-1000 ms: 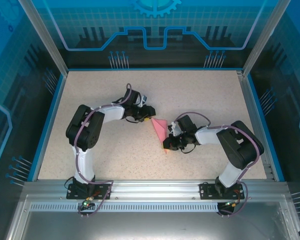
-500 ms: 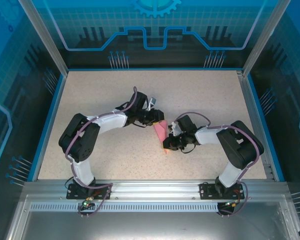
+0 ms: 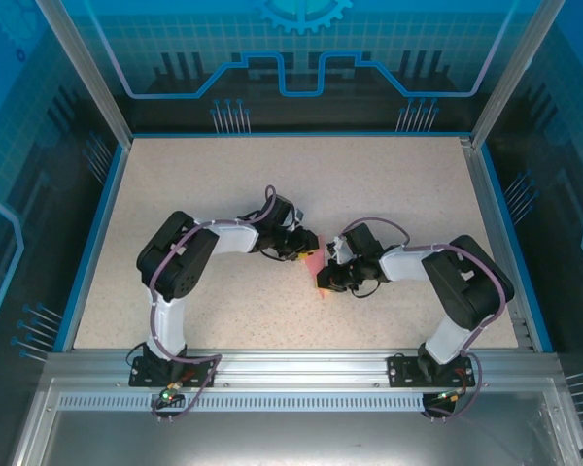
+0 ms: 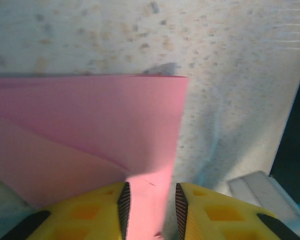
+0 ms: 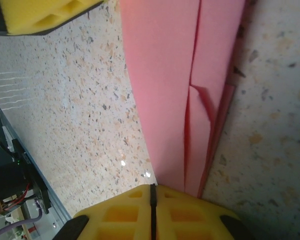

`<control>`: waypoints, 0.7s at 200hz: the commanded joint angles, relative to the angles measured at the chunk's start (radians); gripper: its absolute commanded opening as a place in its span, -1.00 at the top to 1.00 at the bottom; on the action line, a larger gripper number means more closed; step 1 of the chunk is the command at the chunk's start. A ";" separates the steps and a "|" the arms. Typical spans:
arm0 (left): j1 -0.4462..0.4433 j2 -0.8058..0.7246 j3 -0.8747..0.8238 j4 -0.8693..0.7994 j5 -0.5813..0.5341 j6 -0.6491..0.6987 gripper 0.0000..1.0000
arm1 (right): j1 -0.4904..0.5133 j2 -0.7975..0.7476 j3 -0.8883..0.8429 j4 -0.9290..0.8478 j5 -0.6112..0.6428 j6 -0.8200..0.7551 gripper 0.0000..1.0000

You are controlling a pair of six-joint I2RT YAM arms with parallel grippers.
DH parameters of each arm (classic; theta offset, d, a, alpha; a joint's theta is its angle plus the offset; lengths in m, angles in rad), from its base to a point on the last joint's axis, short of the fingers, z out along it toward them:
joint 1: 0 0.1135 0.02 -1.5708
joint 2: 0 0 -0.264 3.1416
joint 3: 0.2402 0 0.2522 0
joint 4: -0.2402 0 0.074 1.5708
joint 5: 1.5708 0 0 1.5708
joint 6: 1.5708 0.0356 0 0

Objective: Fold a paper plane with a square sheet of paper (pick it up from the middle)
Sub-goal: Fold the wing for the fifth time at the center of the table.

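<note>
Swinging nearer and rightward since a second ago, the left gripper [image 3: 304,247] now sits over the folded pink-red matte paper [image 3: 314,262] on the speckled beige tabletop [image 3: 204,175], hiding most of it from above. Its yellow foam fingers [image 4: 90,215] stand narrowly apart, pink filling the gap; contact is unclear. Just right, the right gripper [image 3: 324,282] is closed, the paper's narrow near end vanishing at its pads [image 5: 120,215]; pinched or merely pressed, I cannot tell
</note>
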State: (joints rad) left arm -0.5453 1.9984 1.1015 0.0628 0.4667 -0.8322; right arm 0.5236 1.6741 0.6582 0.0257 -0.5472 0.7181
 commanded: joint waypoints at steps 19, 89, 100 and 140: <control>-0.005 0.055 0.021 -0.095 -0.097 0.071 0.37 | 0.004 -0.079 0.025 -0.026 0.031 0.049 0.78; -0.005 0.068 0.018 -0.095 -0.093 0.070 0.38 | 0.042 0.053 0.086 -0.029 0.015 0.049 0.74; -0.005 0.067 0.019 -0.097 -0.095 0.068 0.38 | 0.056 0.063 0.078 -0.069 0.031 0.027 0.74; -0.005 0.068 0.019 -0.114 -0.110 0.070 0.39 | 0.069 0.002 -0.028 -0.090 0.054 0.003 0.74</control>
State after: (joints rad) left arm -0.5472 2.0087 1.1244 0.0280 0.4374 -0.8024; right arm 0.5762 1.7092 0.7048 0.0177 -0.5014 0.7471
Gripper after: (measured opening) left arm 0.307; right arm 0.129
